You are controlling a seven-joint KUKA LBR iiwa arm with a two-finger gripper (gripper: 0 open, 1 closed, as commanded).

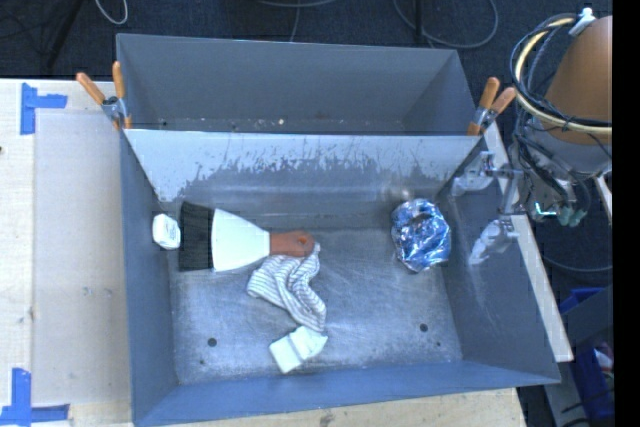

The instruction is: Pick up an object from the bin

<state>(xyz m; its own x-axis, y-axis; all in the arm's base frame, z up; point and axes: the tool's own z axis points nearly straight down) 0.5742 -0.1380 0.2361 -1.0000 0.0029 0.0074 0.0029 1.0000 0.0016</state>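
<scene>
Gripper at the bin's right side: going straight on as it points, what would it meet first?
Probably the bin's sloping right wall just beneath the gripper; the crumpled blue shiny bundle lies beside it, apparently off that line, though depth is unclear.

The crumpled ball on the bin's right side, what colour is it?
The crumpled ball is blue with silvery patches, in the camera view.

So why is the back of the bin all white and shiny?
In the camera view, light glares off the bin's sloping back wall in pale streaks; the crumpled blue foil wrapper glints too, on the duller grey floor.
</scene>
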